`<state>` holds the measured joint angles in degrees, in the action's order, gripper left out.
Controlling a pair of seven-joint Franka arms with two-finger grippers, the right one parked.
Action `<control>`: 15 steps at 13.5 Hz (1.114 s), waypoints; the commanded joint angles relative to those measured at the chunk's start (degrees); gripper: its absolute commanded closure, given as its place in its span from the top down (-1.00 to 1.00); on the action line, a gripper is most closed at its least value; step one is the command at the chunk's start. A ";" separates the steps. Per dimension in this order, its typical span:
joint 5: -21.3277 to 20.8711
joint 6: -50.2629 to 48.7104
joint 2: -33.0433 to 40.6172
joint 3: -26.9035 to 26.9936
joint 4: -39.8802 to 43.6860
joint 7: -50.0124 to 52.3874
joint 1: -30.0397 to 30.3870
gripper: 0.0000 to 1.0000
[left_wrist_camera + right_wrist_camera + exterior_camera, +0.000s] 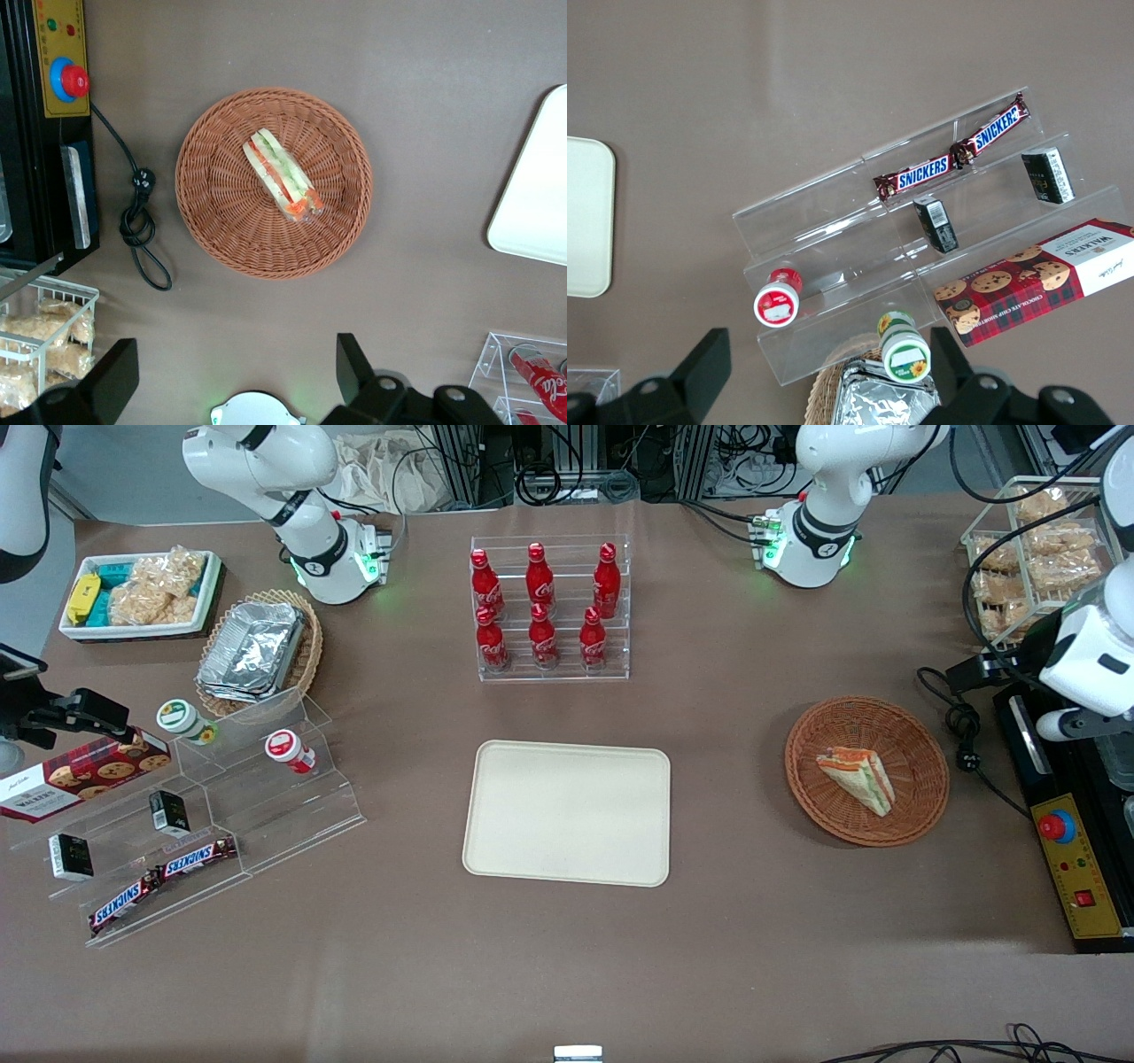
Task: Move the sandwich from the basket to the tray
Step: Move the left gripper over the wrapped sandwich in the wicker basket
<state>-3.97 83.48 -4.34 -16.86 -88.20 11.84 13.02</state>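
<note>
Inside the round reddish-brown wicker basket (866, 771) lies the triangular white-bread sandwich (858, 779). High above it, the black two-finger gripper (235, 385) hangs spread apart, holding nothing. Beside the basket sits the cream rectangular tray (567, 812).

Robot lab dressed up as a small snack shop.

I see a brown cloth-covered tabletop (753, 921) with goods laid out like a store: a clear acrylic rack of red cola bottles (549, 607), clear stepped acrylic shelves (221, 824) carrying Snickers bars (164, 881) and a red tartan box of cookies (84, 775). White robot arm bases (811, 536), loose black cables, aluminium framing and a yellow control box with a red emergency stop button (1056, 826) mark it as a lab.
</note>
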 commanded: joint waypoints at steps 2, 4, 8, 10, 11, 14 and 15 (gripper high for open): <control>-0.33 -1.48 -0.49 -0.02 0.84 1.51 -0.02 0.98; 0.02 -1.74 -0.66 -0.54 0.23 1.43 -0.10 0.98; 0.81 -2.80 -0.75 -1.60 -4.77 1.16 -0.19 0.98; 2.11 1.22 1.08 -1.86 -11.78 1.34 -0.10 0.98; 2.56 3.86 1.61 -1.77 -14.95 1.60 0.16 0.98; 2.48 15.71 2.58 -1.69 -24.01 6.77 0.60 0.97; 2.48 19.14 2.76 -1.43 -26.65 7.83 0.69 0.97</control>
<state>-2.41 97.03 -4.88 -18.50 -108.47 17.24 13.10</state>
